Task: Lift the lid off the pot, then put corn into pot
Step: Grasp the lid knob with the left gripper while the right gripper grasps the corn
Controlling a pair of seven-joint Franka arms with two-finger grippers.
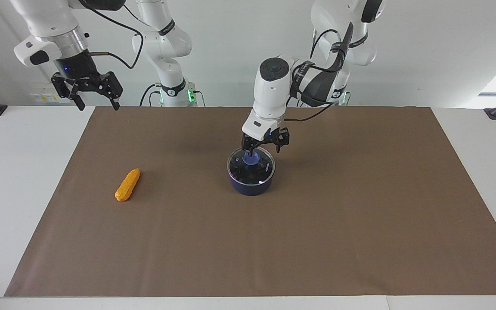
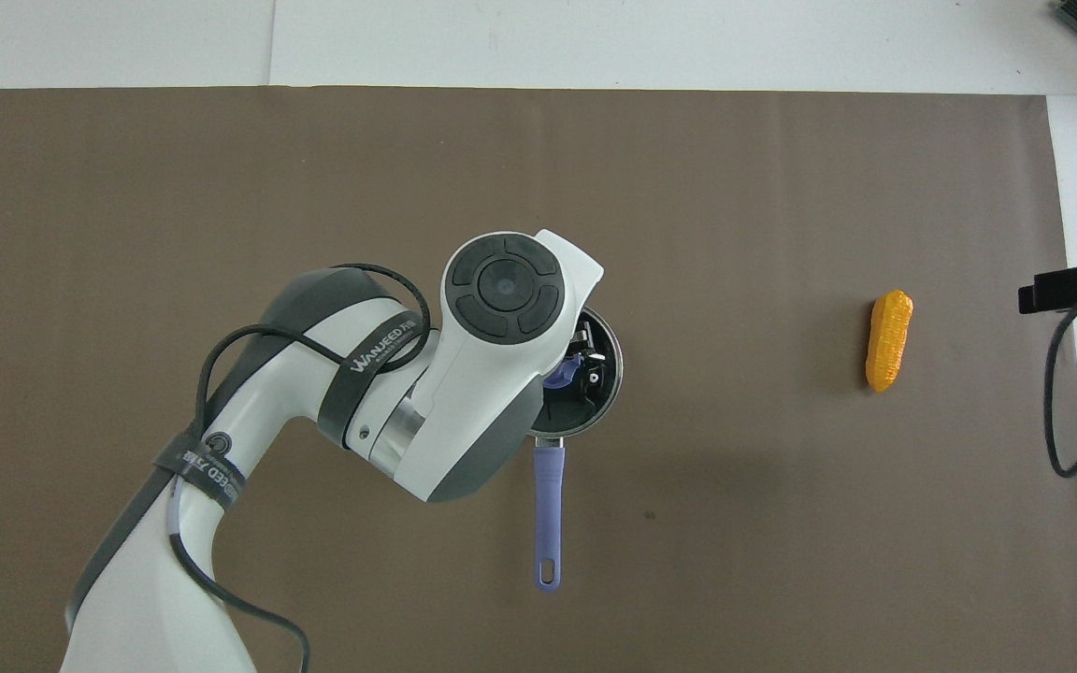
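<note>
In the facing view, a brown mat (image 1: pixel 248 241) covers most of the white desk (image 1: pixel 20 172). The pot (image 1: pixel 251 184) sits near the middle of the mat with the lid (image 1: pixel 261 168) on it, glass with a metal rim and a blue knob (image 1: pixel 250 159) at its centre. The left gripper (image 1: pixel 264 146) hangs right over the lid, its fingers (image 1: pixel 248 151) spread apart, one of them down beside the knob; whether it touches the knob cannot be told. The left arm's body hides the pot's handle here. The corn (image 1: pixel 127 184), orange-yellow and bumpy, lies flat on the mat well apart from the pot, toward the right arm's end of the desk, with nothing between the two. The right gripper (image 1: pixel 97 97) waits high by the middle of the mat's side edge at the right arm's end, fingers open and empty.

In the overhead view, the left arm's wrist covers most of the pot (image 2: pixel 606 397) and lid (image 2: pixel 602 346); only a crescent of the rim and a sliver of the knob (image 2: pixel 561 376) show. The long blue handle (image 2: pixel 548 519) points toward the robots. The corn (image 2: pixel 888 340) lies lengthwise, pointing away from the robots. A dark piece of the right gripper (image 2: pixel 1076 286) shows at the frame's edge just past the corn; its fingers cannot be read there.
</note>
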